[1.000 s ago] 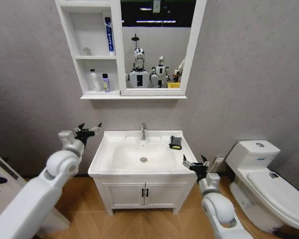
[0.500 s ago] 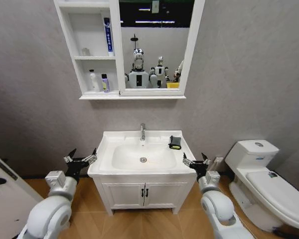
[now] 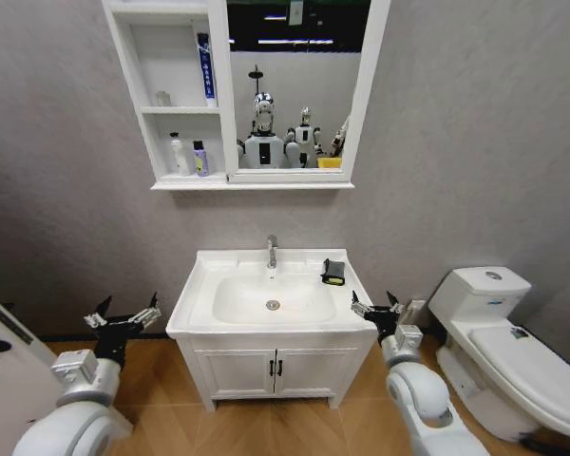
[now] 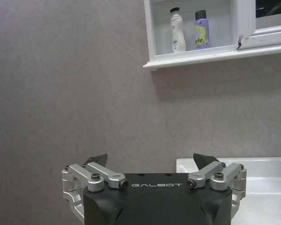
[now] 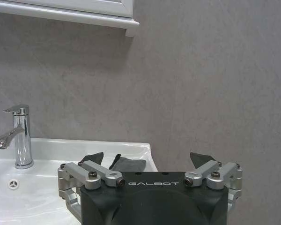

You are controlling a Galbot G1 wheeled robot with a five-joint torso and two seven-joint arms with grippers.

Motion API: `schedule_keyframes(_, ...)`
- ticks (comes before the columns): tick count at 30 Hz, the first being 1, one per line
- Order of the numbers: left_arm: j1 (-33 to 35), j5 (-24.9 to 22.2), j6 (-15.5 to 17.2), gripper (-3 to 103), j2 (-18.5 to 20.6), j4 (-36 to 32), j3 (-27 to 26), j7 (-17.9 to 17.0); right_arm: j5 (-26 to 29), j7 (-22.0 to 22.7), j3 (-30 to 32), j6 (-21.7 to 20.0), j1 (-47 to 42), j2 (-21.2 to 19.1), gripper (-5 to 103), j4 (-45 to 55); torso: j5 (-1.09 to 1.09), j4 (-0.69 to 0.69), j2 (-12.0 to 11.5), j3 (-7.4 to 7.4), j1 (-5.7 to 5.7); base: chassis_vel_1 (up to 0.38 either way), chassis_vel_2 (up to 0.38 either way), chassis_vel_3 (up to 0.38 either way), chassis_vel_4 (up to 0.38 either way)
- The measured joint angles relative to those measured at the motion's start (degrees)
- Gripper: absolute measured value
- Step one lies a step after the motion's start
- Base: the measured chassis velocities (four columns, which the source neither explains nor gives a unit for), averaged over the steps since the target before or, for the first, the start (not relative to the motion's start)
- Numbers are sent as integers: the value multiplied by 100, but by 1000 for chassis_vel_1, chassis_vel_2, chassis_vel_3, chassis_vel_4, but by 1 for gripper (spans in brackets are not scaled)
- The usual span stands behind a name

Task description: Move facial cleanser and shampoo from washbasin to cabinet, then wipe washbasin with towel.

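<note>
Left gripper (image 3: 123,317): spread wide, empty, low beside washbasin (image 3: 201,281).
Right gripper (image 3: 376,306): spread wide, empty, at basin's right front corner.
Towel (image 3: 334,273): on basin's right rim.
Two bottles (image 3: 190,156): on cabinet (image 3: 133,71) lower shelf.

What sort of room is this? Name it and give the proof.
Most likely a bathroom, perhaps a mock-up: a white washbasin with a chrome tap, a toilet beside it, and a mirrored cabinet holding toiletry bottles above.
</note>
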Motion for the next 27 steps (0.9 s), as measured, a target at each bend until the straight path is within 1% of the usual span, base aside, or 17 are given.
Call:
schedule_keyframes(2,35,23,37,100,-61,3,-2,-13,18,-2,-13,-2,29,-1,100,0,-1,1,0,0,0,0,0,0,0)
schedule_keyframes(11,22,27,46,100,-64,24,12,-19,-22,-2,-39,-23,-8,43,100,84,-1,0,0,0,0,0,0,0,0)
schedule_keyframes(16,13,24,47,100,-59,30,21,-21,-216,-175,-26,-82,-47,85,100,144,-1,0,0,0,0,0,0,0,0)
schedule_keyframes(27,5,19,48,100,-54,34,30,-25,-294,-225,-60,-64,-112,161,100,230,-1,0,0,-1,-1,0,0,0,0)
